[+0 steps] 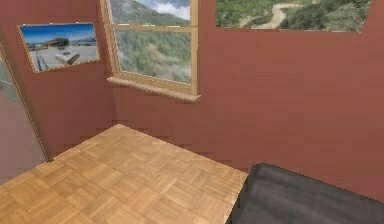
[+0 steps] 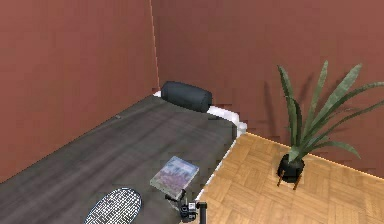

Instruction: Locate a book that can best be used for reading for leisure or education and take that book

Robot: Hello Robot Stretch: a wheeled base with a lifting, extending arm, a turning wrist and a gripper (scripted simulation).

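A thin book [image 2: 175, 173] with a pale, mottled cover lies flat on the dark grey bed [image 2: 130, 140], close to the bed's near edge. Just below it, at the arm side view's bottom edge, the gripper [image 2: 190, 210] shows as a small dark shape. It is near the bed's edge and the book. I cannot tell whether it holds anything, or whether it touches the book.
A racket [image 2: 110, 208] lies on the bed left of the gripper, with a dark pillow [image 2: 187, 96] at the far end. A potted plant [image 2: 305, 125] stands on the wooden floor [image 2: 290, 200]. The forward view has a window [image 1: 152, 45], a wall picture [image 1: 60, 45], parquet [image 1: 130, 170] and a dark bed corner [image 1: 310, 198].
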